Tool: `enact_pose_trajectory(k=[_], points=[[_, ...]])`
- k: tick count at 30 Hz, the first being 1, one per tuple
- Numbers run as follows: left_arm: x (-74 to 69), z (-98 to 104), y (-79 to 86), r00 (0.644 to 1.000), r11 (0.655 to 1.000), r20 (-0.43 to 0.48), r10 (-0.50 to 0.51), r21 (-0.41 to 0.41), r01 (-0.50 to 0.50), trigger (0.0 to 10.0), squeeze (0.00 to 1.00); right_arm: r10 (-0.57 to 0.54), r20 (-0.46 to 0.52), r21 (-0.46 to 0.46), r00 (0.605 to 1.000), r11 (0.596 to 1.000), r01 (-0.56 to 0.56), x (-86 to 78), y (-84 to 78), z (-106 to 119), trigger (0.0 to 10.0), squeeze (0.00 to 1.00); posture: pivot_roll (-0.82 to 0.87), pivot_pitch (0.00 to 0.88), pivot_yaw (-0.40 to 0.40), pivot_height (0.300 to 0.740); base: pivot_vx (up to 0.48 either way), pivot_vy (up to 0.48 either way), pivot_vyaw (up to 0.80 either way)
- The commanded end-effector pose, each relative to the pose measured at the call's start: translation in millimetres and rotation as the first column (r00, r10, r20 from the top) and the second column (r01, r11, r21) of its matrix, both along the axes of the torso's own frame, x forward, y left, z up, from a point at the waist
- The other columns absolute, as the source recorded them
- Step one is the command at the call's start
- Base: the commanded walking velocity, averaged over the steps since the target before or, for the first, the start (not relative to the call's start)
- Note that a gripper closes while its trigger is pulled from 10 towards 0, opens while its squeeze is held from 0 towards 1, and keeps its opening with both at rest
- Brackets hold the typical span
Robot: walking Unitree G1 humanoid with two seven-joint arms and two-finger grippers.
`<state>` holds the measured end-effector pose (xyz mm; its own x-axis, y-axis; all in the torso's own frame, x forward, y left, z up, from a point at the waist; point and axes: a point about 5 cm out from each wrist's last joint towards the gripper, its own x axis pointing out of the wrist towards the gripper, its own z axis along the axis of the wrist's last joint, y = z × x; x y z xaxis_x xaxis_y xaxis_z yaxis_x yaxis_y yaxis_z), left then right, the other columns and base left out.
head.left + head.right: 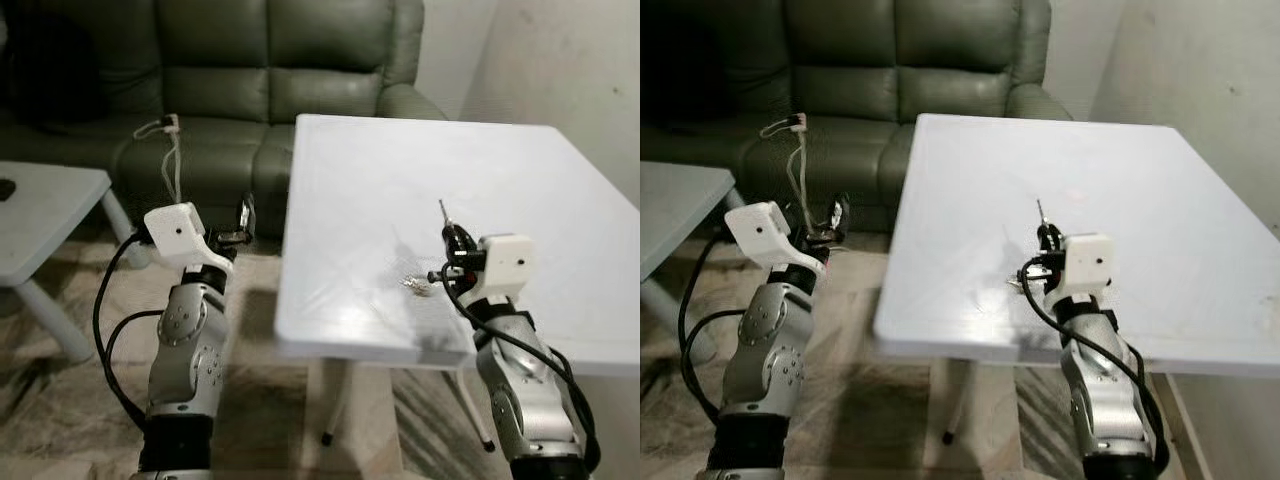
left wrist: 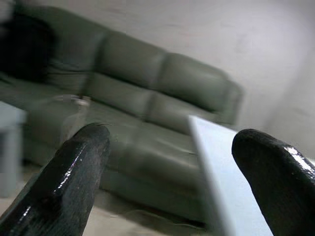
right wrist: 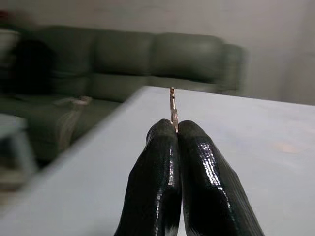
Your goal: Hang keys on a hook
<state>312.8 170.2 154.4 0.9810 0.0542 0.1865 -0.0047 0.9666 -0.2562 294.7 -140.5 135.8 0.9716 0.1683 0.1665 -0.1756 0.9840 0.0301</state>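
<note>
Keys are in hand at this moment: the right end effector (image 1: 452,243) has its two black fingers (image 3: 162,182) pressed together on a thin metal key (image 3: 173,109), whose blade sticks out beyond the fingertips, pointing to the far side of the scene, while a small glinting cluster (image 1: 417,285), probably the rest of the bunch, sits just left of the end effector, low over or on the white square surface (image 1: 400,180); whether it hangs free or rests there cannot be told. The grip is held over the near part of that surface, around the middle of its width. The left end effector (image 1: 243,222) is spread wide and empty, its fingers (image 2: 74,172) well apart, held up left of the surface above the patterned floor (image 1: 60,400), facing the dark green leather sofa (image 1: 260,90) at the far side. A smaller pale table (image 1: 50,200) stands at the far left, and a white cable (image 1: 172,150) is draped over the sofa seat. No hook can be made out, so the step looks like the carry after the pick-up. The next move would call for lifting the bunch clear, finding the hook, and keeping the pinch firm so the ring can be threaded over it.
</note>
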Motion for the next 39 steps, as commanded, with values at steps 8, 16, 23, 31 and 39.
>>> enact_pose_trajectory(k=[8, 16, 23, 31, 39], points=[[1.8, 1.3, -11.6, 1.0, 1.0, 0.001, -0.025, -0.001, 0.025, 10.0, 0.0, -0.025, 0.001, -0.014, 1.0, 1.0, 0.025, -0.3, -9.9, 1.3, 10.0, 0.0, -0.03, 0.0, -0.059, 0.74, 0.0, 0.0, 0.0], [3.0, 1.0, -12.8, 1.0, 1.0, -0.002, -0.029, 0.003, 0.029, 10.0, 0.0, -0.02, -0.037, -0.006, 0.999, 1.0, 0.02, 0.7, -8.9, -2.2, 10.0, 0.0, -0.04, 0.0, -0.052, 0.74, 0.0, 0.0, -0.33], [3.4, 1.4, -14.4, 0.999, 0.999, 0.0, -0.034, 0.005, 0.034, 10.0, 0.0, -0.001, -0.041, -0.008, 0.999, 1.0, 0.0, 0.6, -7.7, -2.6, 10.0, 0.0, -0.04, 0.0, -0.051, 0.74, 0.0, 0.0, -0.69], [3.2, 1.1, -14.9, 0.999, 0.999, -0.004, -0.04, 0.012, 0.041, 10.0, 0.0, 0.003, -0.048, -0.011, 0.999, 1.0, -0.003, 0.5, -6.8, -2.2, 10.0, 0.0, -0.04, 0.0, -0.051, 0.74, 0.0, 0.0, -0.69], [2.5, 1.2, -13.8, 0.999, 0.999, -0.004, -0.039, 0.014, 0.039, 10.0, 0.0, -0.002, -0.052, -0.004, 0.999, 1.0, 0.002, 1.0, -6.5, -2.8, 10.0, 0.0, -0.03, 0.0, -0.048, 0.74, 0.0, 0.0, -0.69]])
